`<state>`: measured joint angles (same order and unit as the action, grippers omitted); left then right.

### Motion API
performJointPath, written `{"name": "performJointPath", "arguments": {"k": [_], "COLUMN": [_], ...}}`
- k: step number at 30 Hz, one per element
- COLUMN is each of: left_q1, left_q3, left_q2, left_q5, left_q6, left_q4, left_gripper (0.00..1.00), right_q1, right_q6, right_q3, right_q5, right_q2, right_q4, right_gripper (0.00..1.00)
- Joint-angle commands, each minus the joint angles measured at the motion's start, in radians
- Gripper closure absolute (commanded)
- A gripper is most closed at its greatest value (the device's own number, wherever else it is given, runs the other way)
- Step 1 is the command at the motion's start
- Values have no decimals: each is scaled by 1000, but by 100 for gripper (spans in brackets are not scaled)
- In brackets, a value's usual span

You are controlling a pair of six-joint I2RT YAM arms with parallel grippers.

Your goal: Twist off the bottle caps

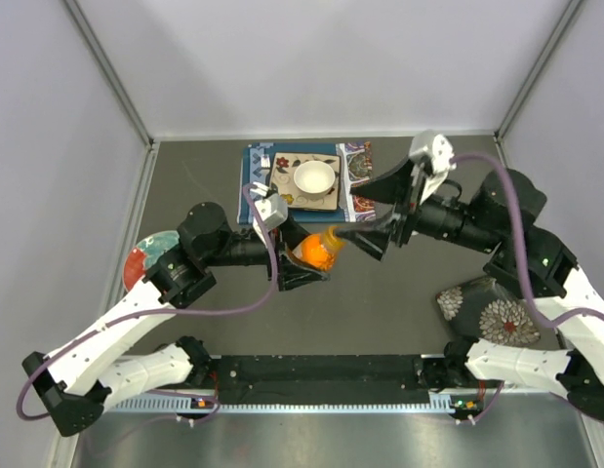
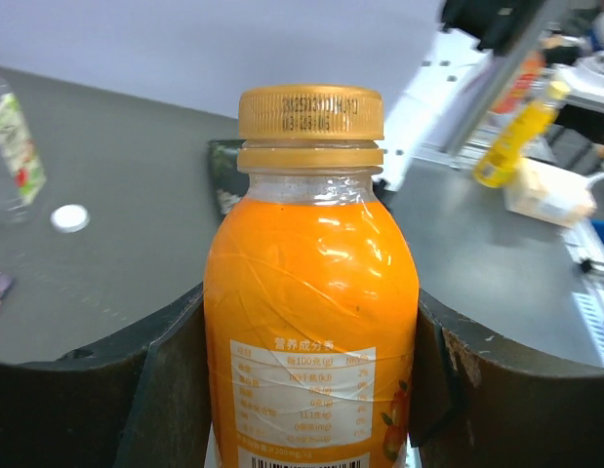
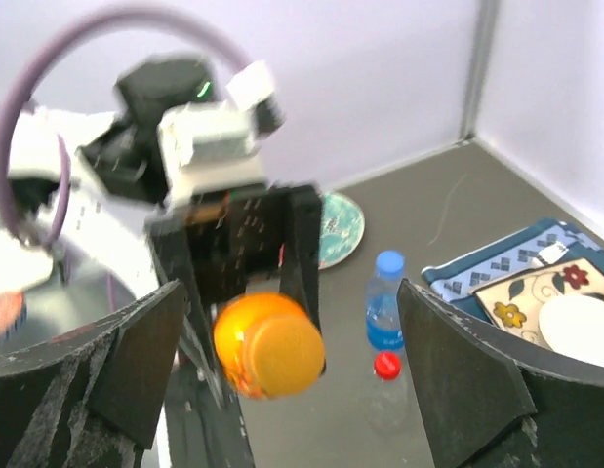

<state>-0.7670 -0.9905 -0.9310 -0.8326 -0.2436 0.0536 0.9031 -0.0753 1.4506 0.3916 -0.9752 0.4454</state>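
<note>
Left tool (image 2: 309,336) is clamping the orange bottle (image 2: 311,283) by its body, neck pointing toward the right arm. Right tool (image 3: 292,341) is standing wide open and gripping nothing; the orange cap (image 2: 310,112) is sitting beyond its fingertips, touching neither.

Progress, as judged:
- White cap (image 2: 69,218) is lying loose on the surface (image 1: 399,292): one done.
- Orange cap is sitting fully down on its neck: not off yet.
- Blue cap (image 3: 388,262) is sitting on its bottle. Red cap (image 3: 386,366) is just beside it, seemingly on a clear bottle, though that is hard to tell.
- Roughly three are remaining.

Views: only the left wrist is showing the cap's seat and the loose white cap. Only the right wrist is showing the blue and red caps and the gap to the orange one. The top view is giving both arms meeting near the white bowl (image 1: 314,177), with the other caps not visible.
</note>
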Motion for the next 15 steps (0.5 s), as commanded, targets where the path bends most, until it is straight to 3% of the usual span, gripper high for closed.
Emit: {"name": "performJointPath", "arguments": {"k": [1,6,9,15], "left_q1": [-80,-245,-298,-350], "left_q3": [-53,-60,-54,-19], "left_q2": [32,29,15,9], "left_q5": [382,821,999,1197], "left_q6": [147,272,288,311], "left_q4": [69,91,88,51], "left_gripper": [68,67,68,69], "right_q1": [13,14,13,13], "right_q6": [-308,-469,-512,-563], "right_q3": [79,67,44,16], "right_q5": [-334,-419,-470,-488], "right_q2": [-22,-68,-77,-106], "right_q4": [-80,-53,-50,-40], "right_gripper": [12,13,13,13]}}
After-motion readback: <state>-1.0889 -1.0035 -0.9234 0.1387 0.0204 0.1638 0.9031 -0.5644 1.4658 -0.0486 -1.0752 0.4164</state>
